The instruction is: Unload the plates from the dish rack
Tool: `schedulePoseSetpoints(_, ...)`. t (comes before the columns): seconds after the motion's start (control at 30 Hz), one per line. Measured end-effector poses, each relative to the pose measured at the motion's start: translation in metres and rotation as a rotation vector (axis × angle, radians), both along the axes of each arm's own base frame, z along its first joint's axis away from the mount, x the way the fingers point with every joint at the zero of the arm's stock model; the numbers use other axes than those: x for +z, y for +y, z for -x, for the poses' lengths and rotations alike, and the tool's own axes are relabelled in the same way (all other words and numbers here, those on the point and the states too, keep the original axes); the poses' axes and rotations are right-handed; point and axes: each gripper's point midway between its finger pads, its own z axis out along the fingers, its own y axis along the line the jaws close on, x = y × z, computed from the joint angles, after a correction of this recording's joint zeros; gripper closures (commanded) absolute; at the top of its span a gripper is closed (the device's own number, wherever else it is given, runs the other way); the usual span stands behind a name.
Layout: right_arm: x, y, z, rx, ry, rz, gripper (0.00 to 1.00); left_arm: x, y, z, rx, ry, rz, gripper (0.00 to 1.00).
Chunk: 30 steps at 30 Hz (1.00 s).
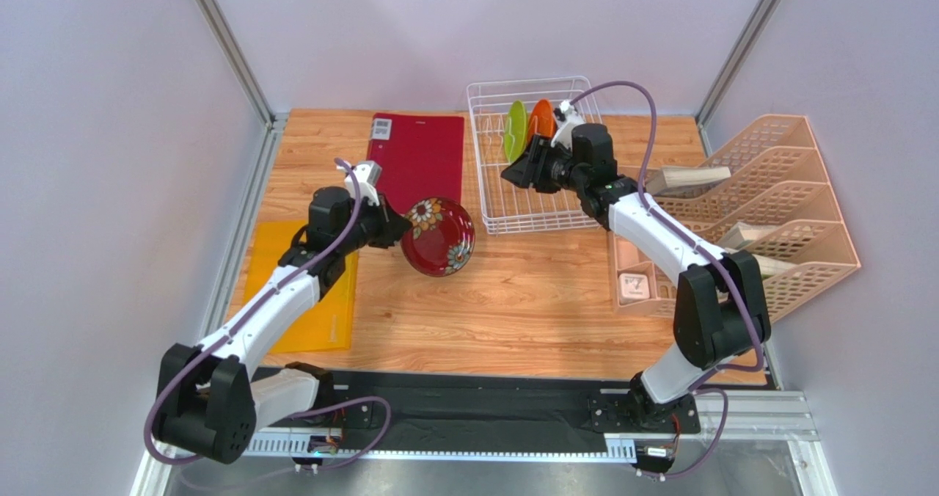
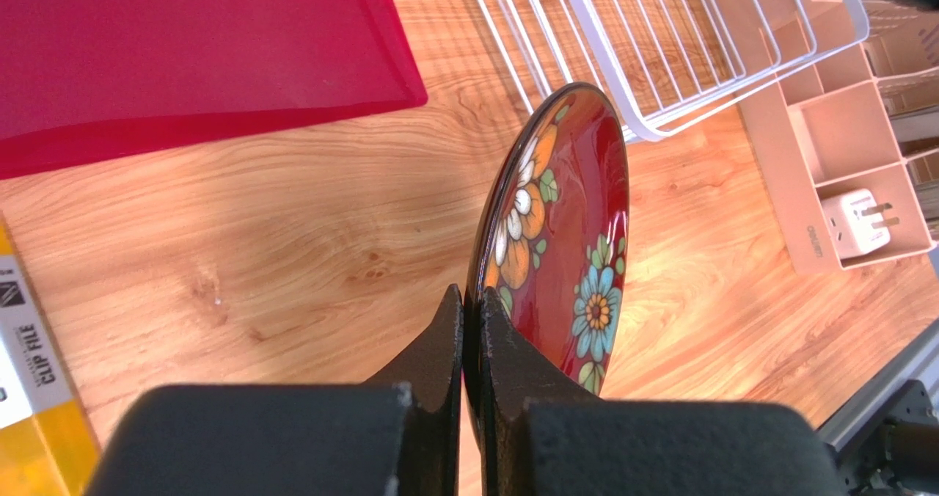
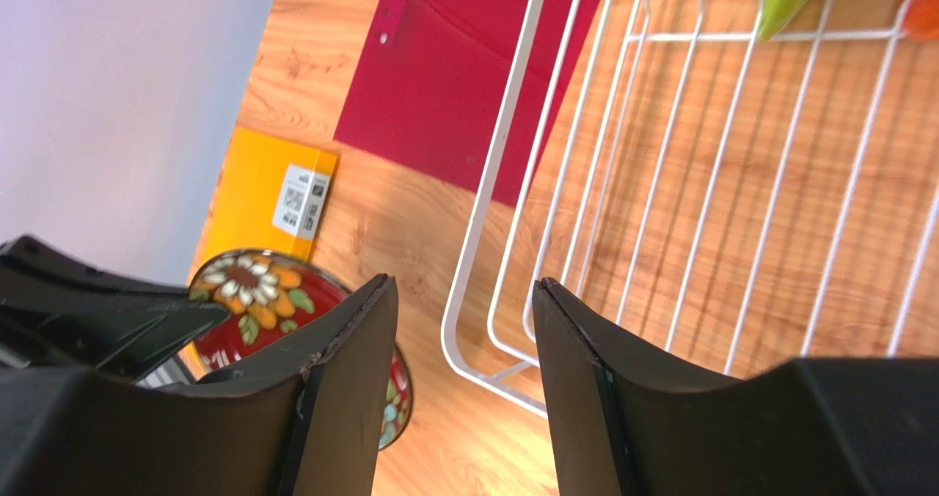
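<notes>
Your left arm (image 1: 287, 287) has its jaws clamped narrowly on the rim of the dark red plate (image 1: 439, 235), the one with the flower pattern. The wrist view shows the rim pinched between both jaw tips and the plate standing on edge ahead of them. From above, the plate sits out over the counter (image 1: 529, 298), outside the dish rack (image 1: 529, 204), just off its near left corner and close to the near edge of the red folder (image 1: 419, 155). Its patterned face is tilted up toward the camera. You cannot tell from these views whether its far edge touches the wood. Your right arm (image 1: 661, 237) reaches over the rack with its jaws parted to a moderate gap and nothing between them. They hang above the bare wire floor on the rack's left side. Two plates stand upright at the far end of the rack, the lime green plate (image 1: 514, 130) and, just beside it on the right, the orange plate (image 1: 539, 119). A yellow clip file (image 1: 320, 298) lies on the counter under your left arm, and the peach lattice trays (image 1: 772, 204) stand to the right of the rack.
</notes>
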Motion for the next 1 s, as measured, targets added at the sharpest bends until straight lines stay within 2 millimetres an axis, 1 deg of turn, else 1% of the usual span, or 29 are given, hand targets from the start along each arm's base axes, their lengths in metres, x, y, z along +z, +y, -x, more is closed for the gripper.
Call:
schedulePoseSetpoints(0.1,0.009,-0.008,-0.009,-0.028,-0.018,0.007,0.46,0.006,0.004,0.005,0.013,-0.01,-0.006,1.0)
schedulePoseSetpoints(0.17,0.016,-0.013,-0.017,-0.044,-0.032,0.009,0.47,0.007,0.007,0.007,0.026,-0.013,-0.013,1.0)
schedulePoseSetpoints(0.23,0.021,-0.016,-0.027,-0.056,-0.046,0.011,0.46,0.003,0.01,0.011,0.037,-0.01,-0.018,1.0)
schedulePoseSetpoints(0.3,0.024,-0.021,-0.042,-0.075,-0.048,0.015,0.46,-0.007,0.014,0.015,0.049,0.006,-0.028,1.0)
schedulePoseSetpoints(0.4,0.019,-0.03,-0.062,-0.109,-0.037,0.03,0.47,-0.032,0.021,0.026,0.073,0.055,-0.052,1.0)
schedulePoseSetpoints(0.5,0.009,-0.038,-0.079,-0.137,-0.016,0.053,0.47,-0.053,0.028,0.034,0.093,0.103,-0.08,1.0)
schedulePoseSetpoints(0.57,0.004,-0.042,-0.087,-0.148,-0.004,0.069,0.46,-0.062,0.031,0.037,0.108,0.118,-0.093,1.0)
schedulePoseSetpoints(0.8,-0.002,-0.044,-0.116,-0.162,-0.005,0.138,0.47,-0.077,0.037,0.036,0.138,0.129,-0.11,1.0)
schedulePoseSetpoints(1.0,-0.01,-0.05,-0.151,-0.208,-0.015,0.234,0.47,-0.082,0.035,0.031,0.153,0.12,-0.088,1.0)
